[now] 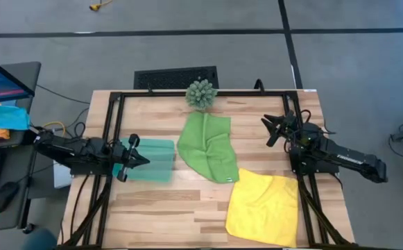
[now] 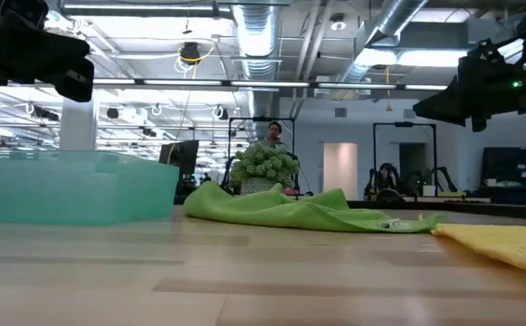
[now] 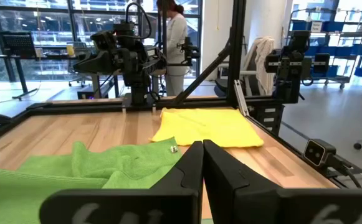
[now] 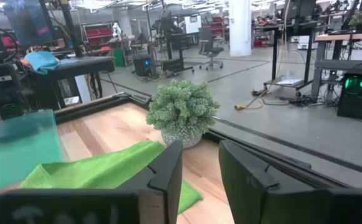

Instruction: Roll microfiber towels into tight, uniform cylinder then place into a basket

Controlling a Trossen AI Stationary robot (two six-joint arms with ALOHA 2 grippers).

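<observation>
A leaf-green microfiber towel (image 1: 208, 147) lies rumpled and partly folded on the middle of the table. A yellow towel (image 1: 263, 208) lies flat at the near right. The teal basket (image 1: 151, 160) stands at the left. My left gripper (image 1: 144, 160) is shut and hovers over the basket, pointing toward the table's right edge. My right gripper (image 1: 269, 130) is open and hangs above the table at the right, pointing toward the far left, with nothing between its fingers (image 4: 168, 168).
A spiky green ball plant (image 1: 201, 93) stands at the table's far edge, just beyond the green towel. A black metal frame (image 1: 187, 94) runs along the table's edges. Bare wood lies along the near left.
</observation>
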